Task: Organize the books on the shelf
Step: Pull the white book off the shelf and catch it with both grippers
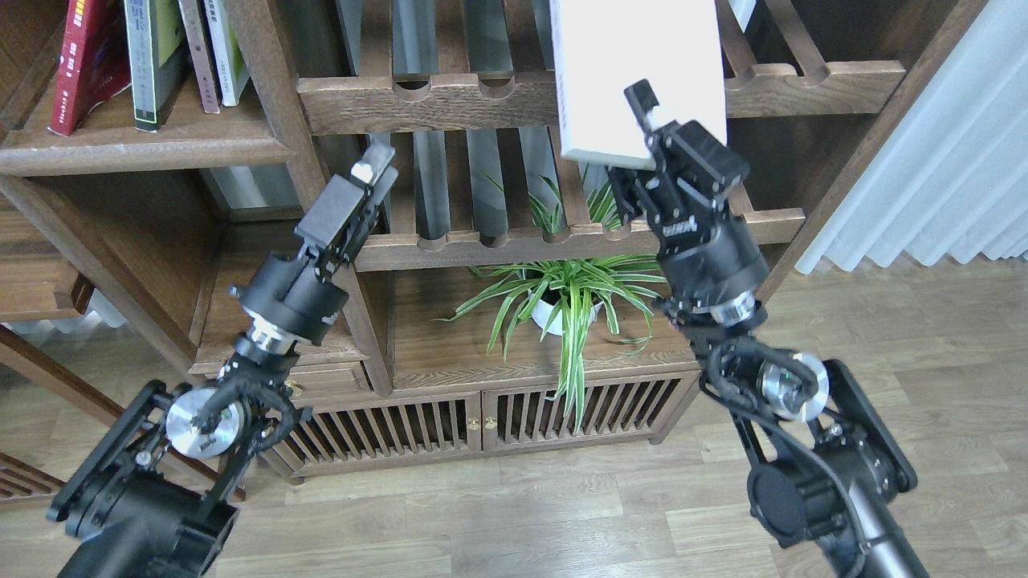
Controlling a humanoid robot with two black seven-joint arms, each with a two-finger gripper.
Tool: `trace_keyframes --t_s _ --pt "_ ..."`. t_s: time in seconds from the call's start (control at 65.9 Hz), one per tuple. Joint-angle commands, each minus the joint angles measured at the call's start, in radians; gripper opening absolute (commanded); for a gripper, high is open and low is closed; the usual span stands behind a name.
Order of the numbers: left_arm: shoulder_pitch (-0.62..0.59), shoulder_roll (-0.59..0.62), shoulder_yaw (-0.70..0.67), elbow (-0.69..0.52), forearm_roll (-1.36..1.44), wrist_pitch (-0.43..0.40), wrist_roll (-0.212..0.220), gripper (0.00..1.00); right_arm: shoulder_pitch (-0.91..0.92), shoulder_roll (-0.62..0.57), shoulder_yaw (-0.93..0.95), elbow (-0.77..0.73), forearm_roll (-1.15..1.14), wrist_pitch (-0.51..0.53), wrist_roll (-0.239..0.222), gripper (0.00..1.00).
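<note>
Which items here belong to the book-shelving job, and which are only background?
Job:
white book, gripped by the right gripper
dark red book
grey-black book
solid shelf board
left gripper, holding nothing

Background:
spider plant
slatted racks
thin brown book
white-green book

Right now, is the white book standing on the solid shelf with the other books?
No, the white book is clamped in the right gripper in front of the slatted rack, apart from the solid shelf.
</note>
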Motion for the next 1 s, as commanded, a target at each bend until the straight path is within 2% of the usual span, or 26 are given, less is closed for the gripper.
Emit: trace_keyframes --t_s 0.0,0.167,0.683,0.987 --pt "-0.022 0.000 0.003 0.000 0.002 0.000 0.003 0.66 -0.016 -0.014 -0.046 -0.001 -0.002 0.001 -0.007 0.04" --pt "-0.056 0.000 0.018 0.000 0.002 0.000 0.003 0.66 -0.013 -0.034 -0.083 -0.011 -0.010 0.001 -0.007 0.04" --pt "-0.053 0.000 0.126 0.000 0.006 0.000 0.007 0.66 -0.005 -0.040 -0.118 -0.016 -0.052 0.001 -0.012 0.05" --pt "-0.043 0.000 0.146 0.000 0.008 0.000 0.009 0.65 0.004 -0.037 -0.156 -0.059 -0.125 0.001 -0.044 0.05"
